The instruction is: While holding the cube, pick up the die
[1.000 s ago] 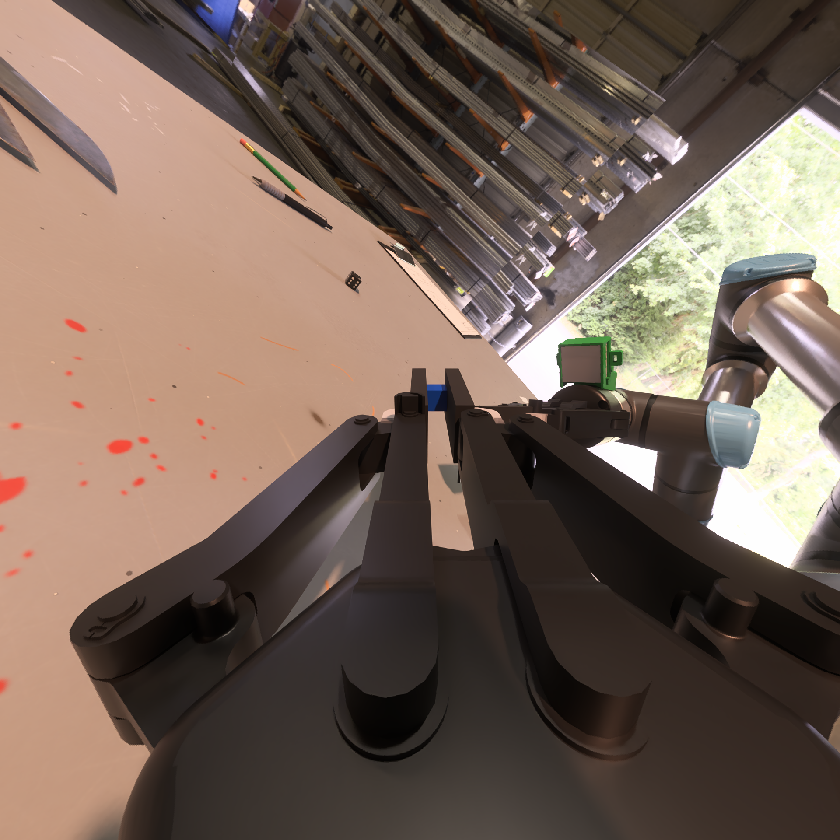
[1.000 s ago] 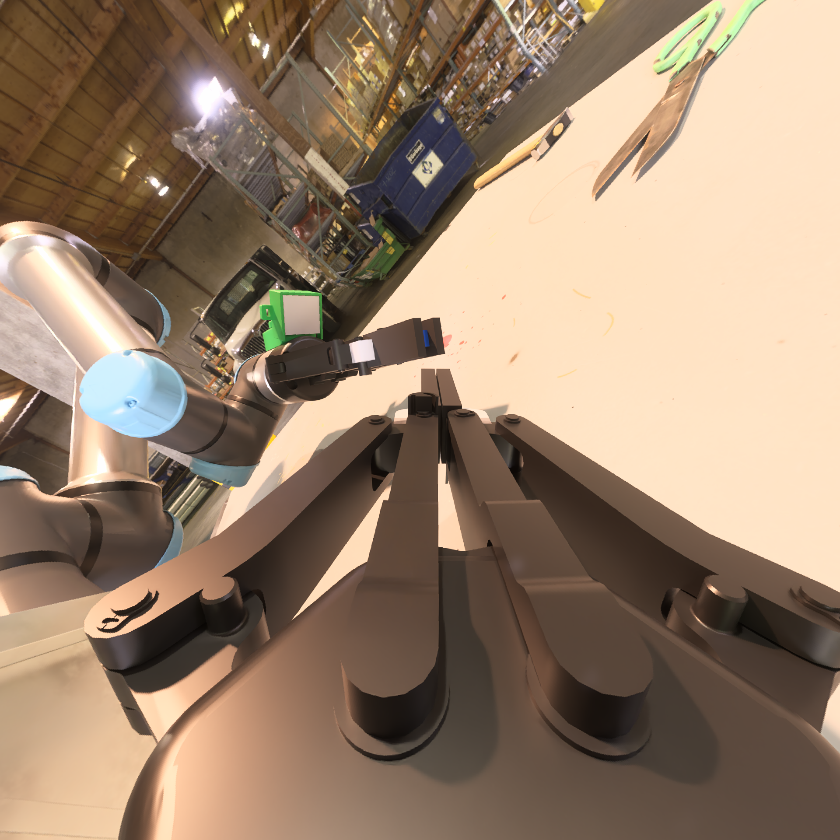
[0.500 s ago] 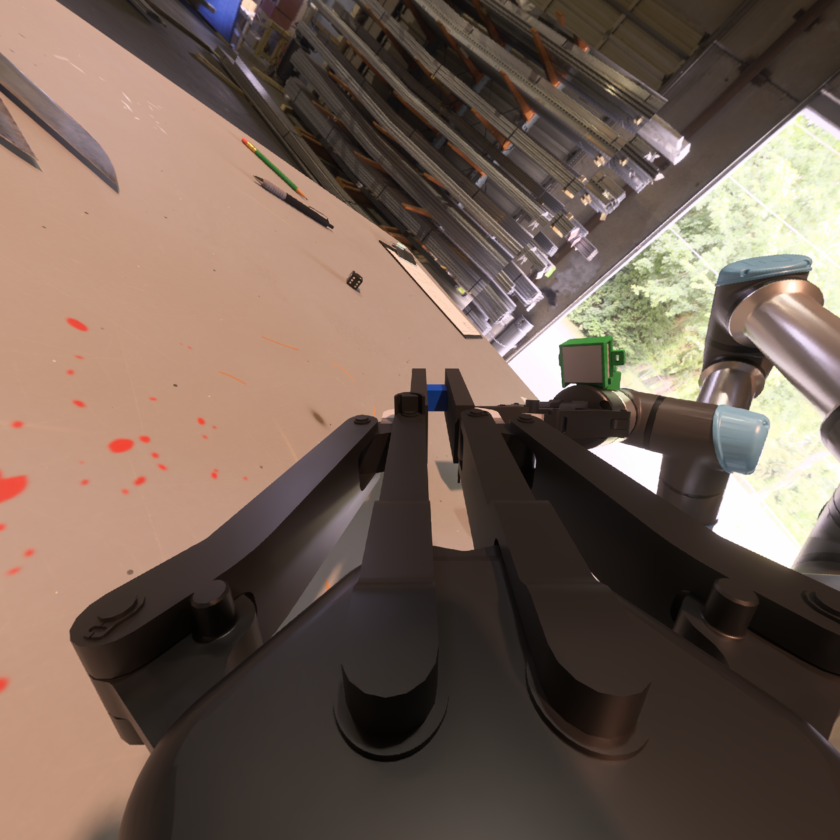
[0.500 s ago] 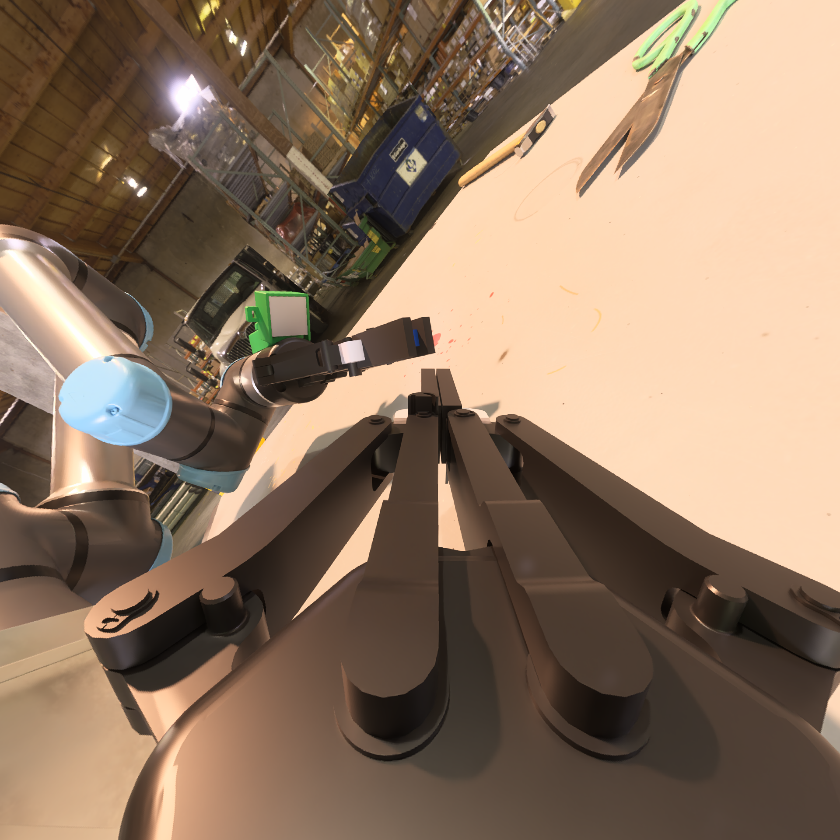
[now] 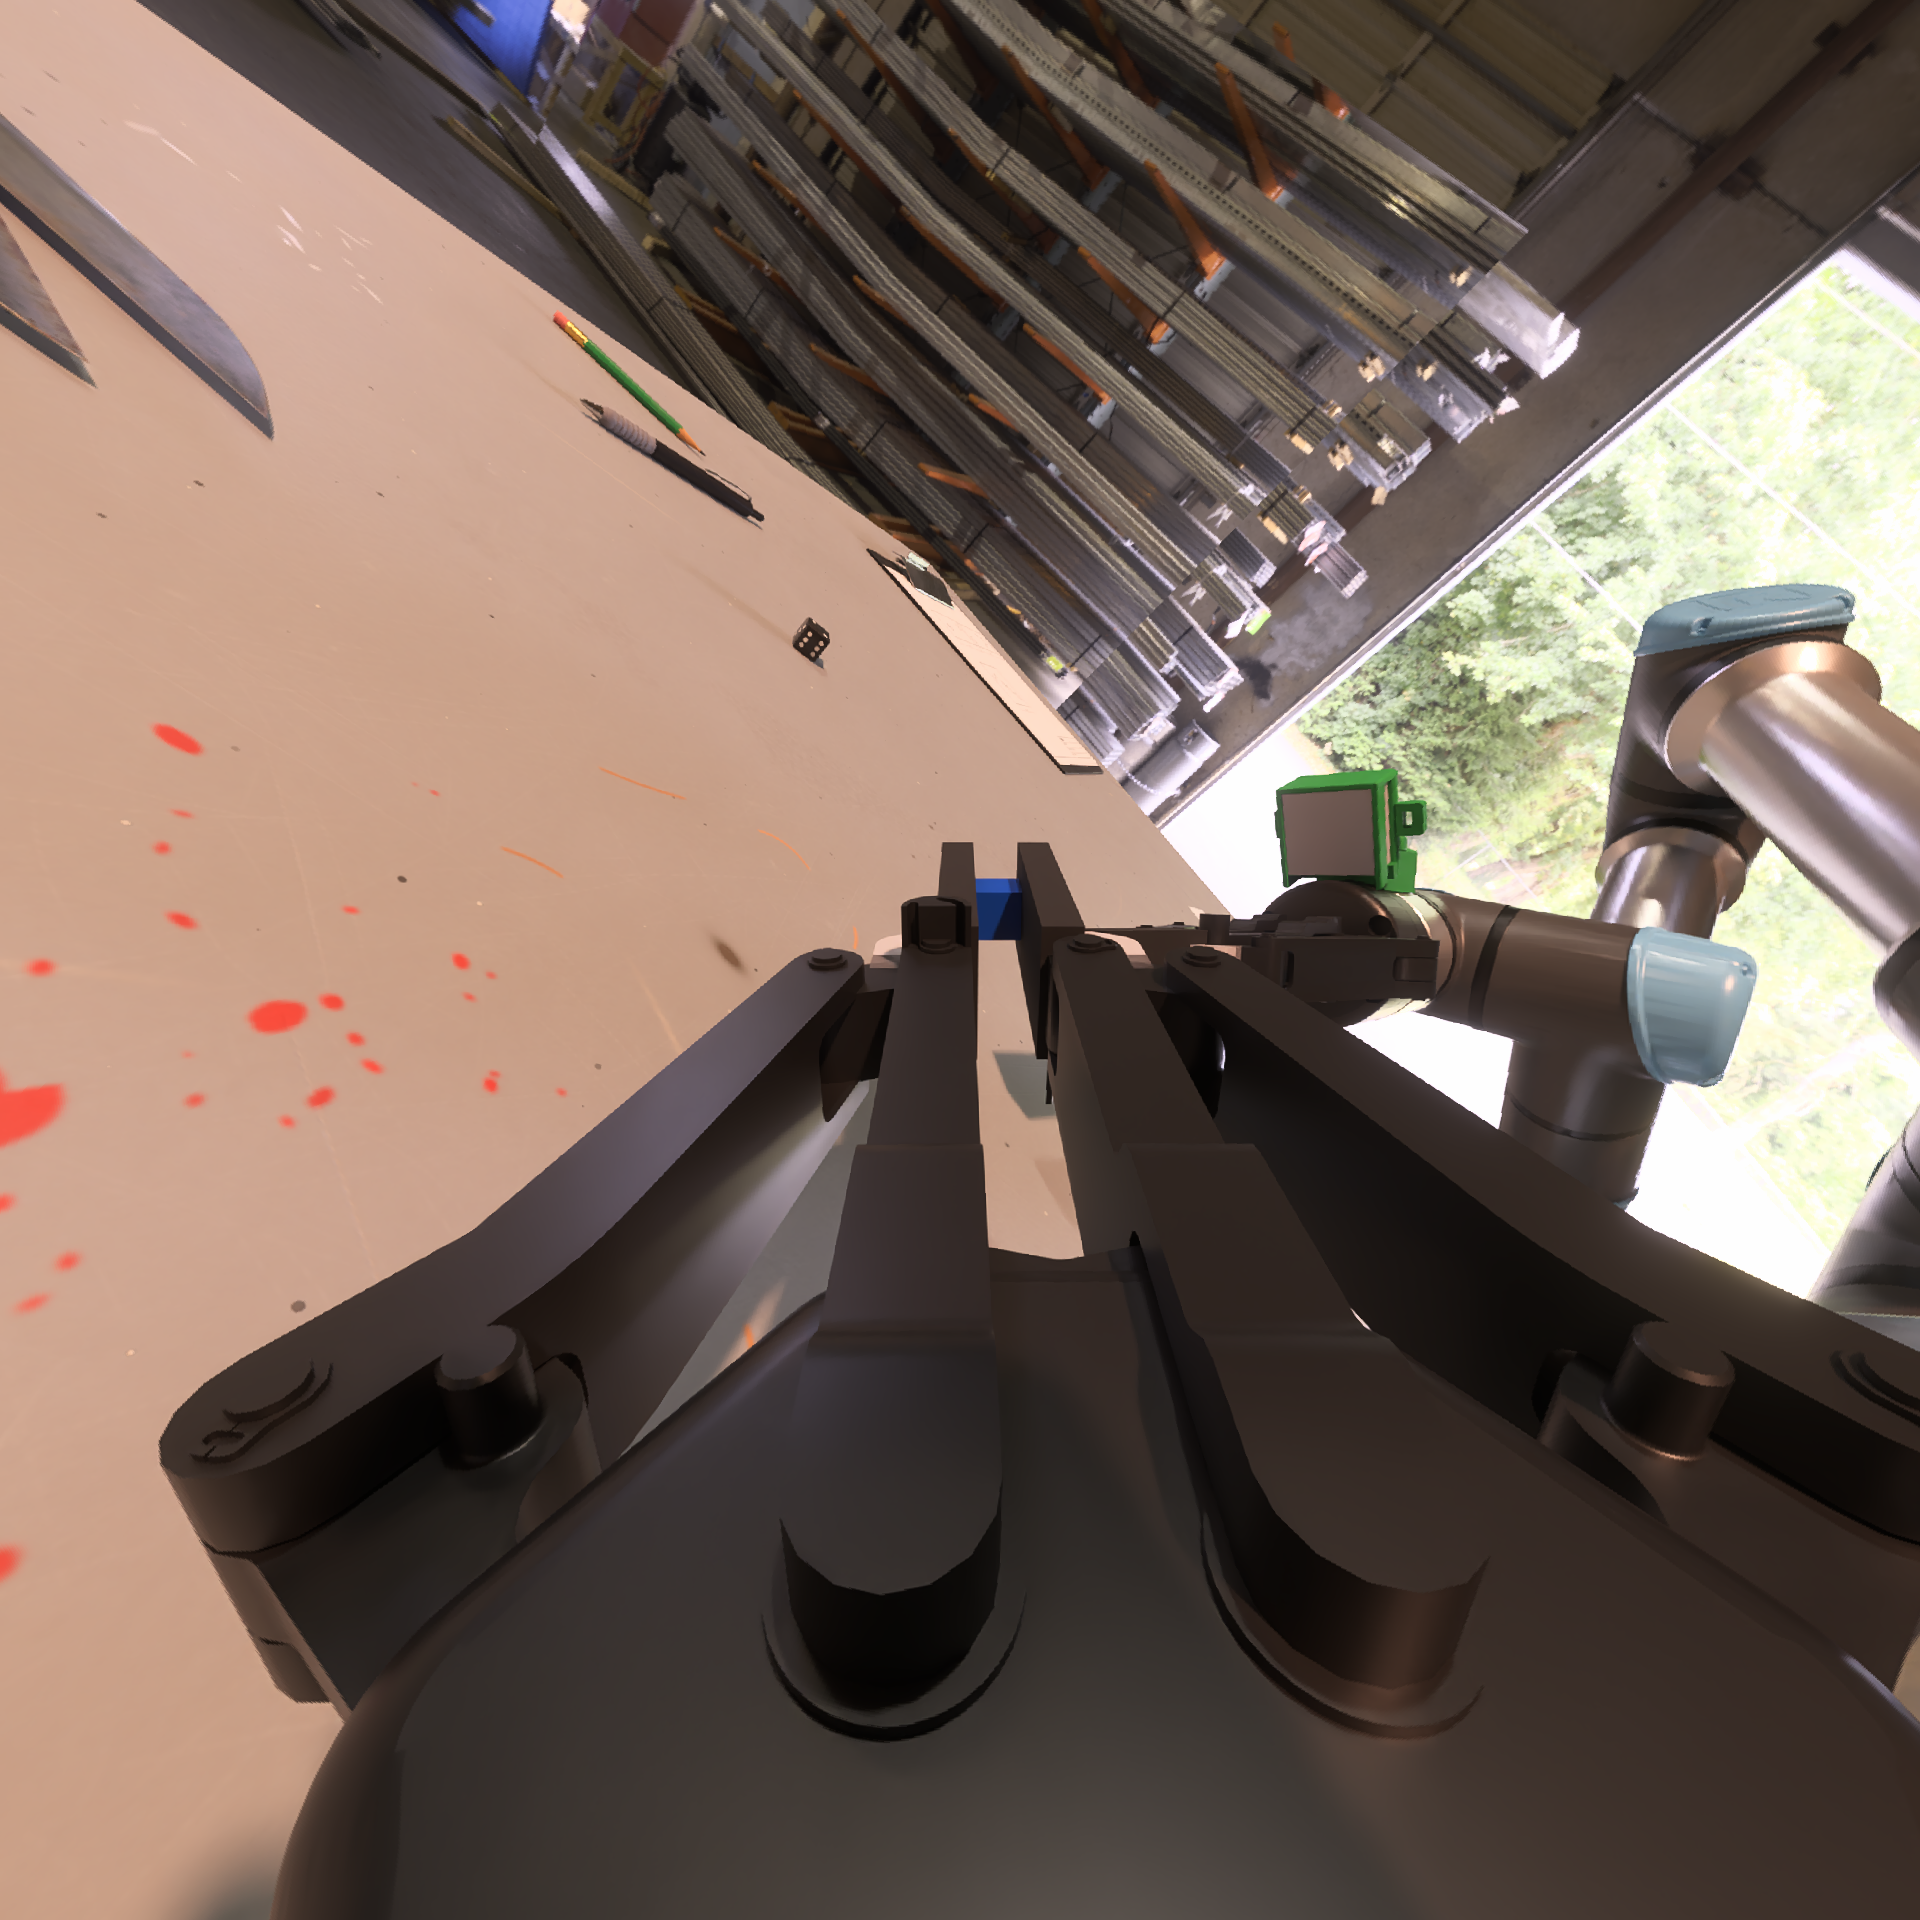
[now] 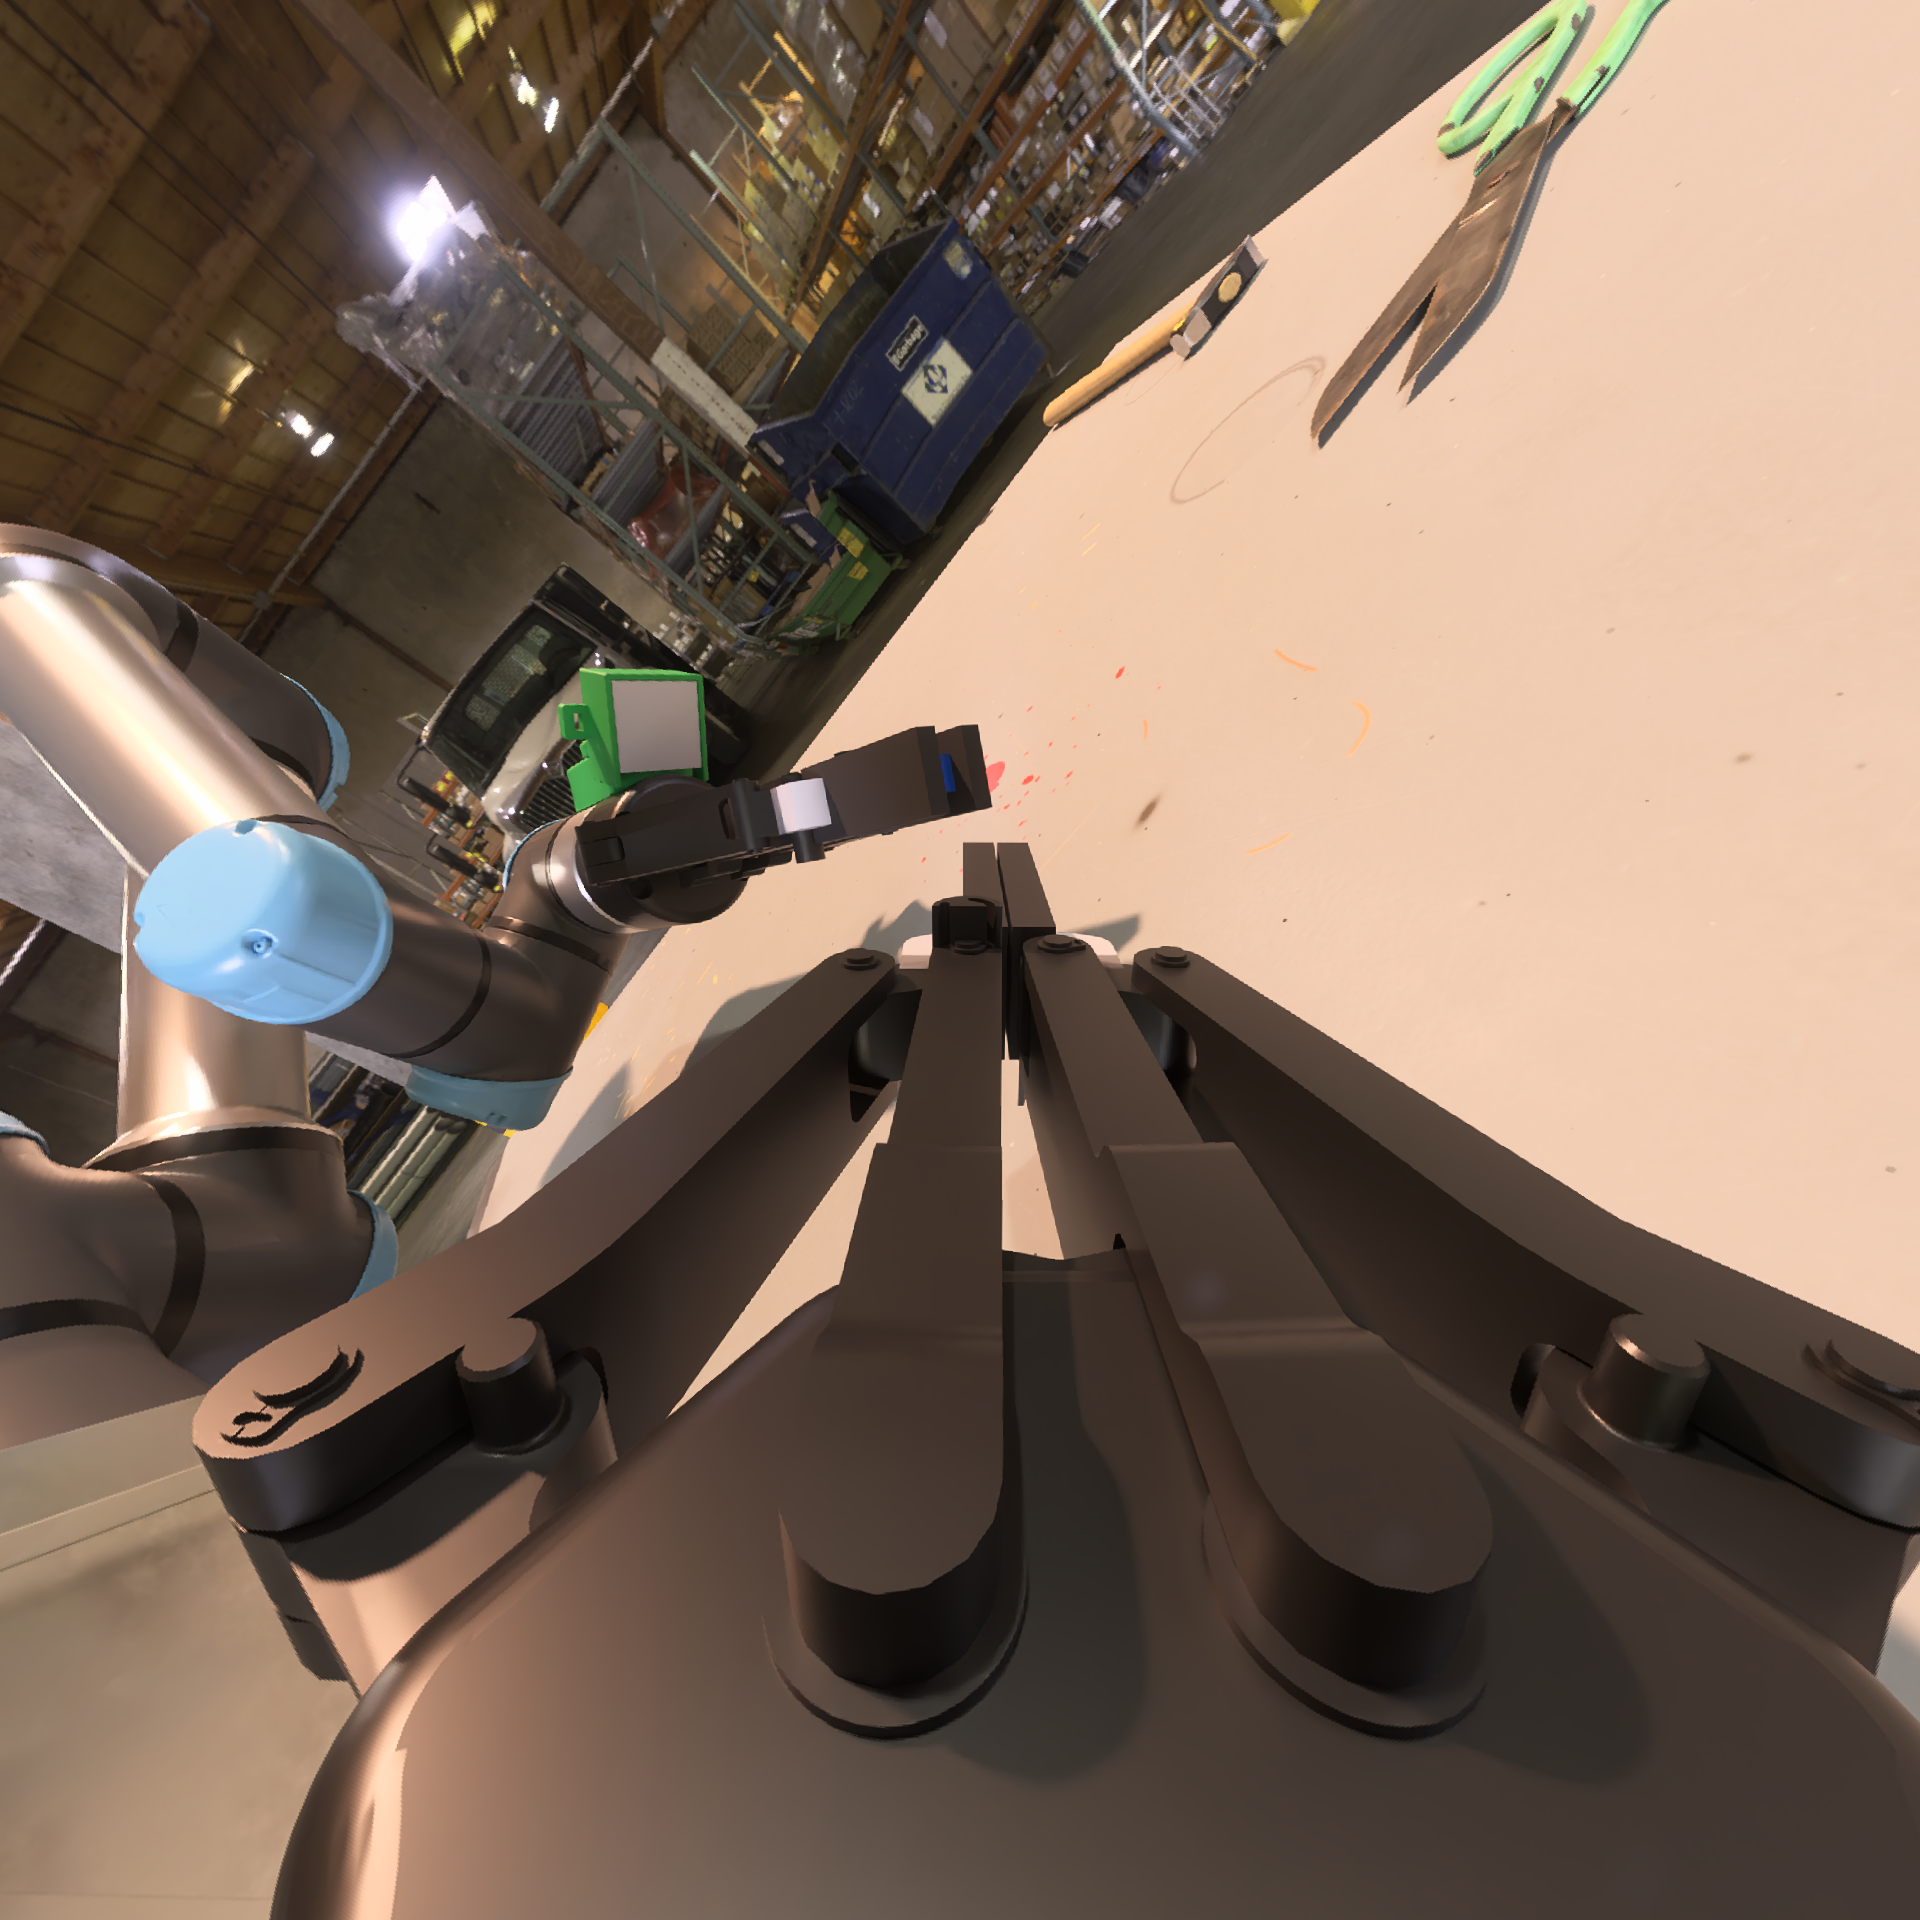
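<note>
Bare counter [image 5: 416, 644] surrounds the black die [image 5: 810, 638] at upper centre; left end effector [image 5: 997, 883] grips the blue cube [image 5: 997, 908], right end effector [image 6: 995, 868] clenched empty.

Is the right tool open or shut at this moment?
Shut, and empty. In the right wrist view the right tool has its fingertips pressed together with nothing between them. The die lies on the table.

Warehouse hall with long metal storage racks [image 5: 1039, 312], a wide opening onto green trees [image 5: 1662, 582], timber ceiling with bright lamps [image 6: 416, 213], blue dumpster [image 6: 914, 374], parked dark truck [image 6: 520, 675].
</note>
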Motion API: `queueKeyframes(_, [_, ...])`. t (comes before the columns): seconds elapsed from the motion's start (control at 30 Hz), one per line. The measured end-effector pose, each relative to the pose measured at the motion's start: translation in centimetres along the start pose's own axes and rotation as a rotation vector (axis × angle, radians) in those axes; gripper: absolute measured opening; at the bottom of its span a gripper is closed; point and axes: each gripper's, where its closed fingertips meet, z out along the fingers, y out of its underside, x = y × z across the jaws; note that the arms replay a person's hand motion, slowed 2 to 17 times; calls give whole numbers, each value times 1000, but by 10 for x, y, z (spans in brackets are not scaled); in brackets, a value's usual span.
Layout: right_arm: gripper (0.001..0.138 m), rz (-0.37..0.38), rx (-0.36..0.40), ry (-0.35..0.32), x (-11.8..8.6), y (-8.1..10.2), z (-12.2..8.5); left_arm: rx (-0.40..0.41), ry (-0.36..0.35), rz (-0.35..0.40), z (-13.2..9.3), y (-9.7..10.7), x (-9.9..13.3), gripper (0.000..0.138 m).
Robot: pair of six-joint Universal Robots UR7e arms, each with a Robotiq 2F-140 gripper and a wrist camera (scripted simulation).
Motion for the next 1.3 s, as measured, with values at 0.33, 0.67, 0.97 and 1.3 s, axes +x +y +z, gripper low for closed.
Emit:
queueKeyframes(0.33, [1,4,0,2,1,0,0,-1,0,-1,0,0,0,11])
queueKeyframes(0.67, [1,16,-1,12,3,0,0,-1,-1,-3,0,0,0,11])
queueKeyframes(0.97, [1,31,2,19,5,0,0,-1,-1,-5,0,0,0,11])
queueKeyframes(1.3, [1,33,0,21,6,0,0,-2,-1,-6,0,0,-1,11])
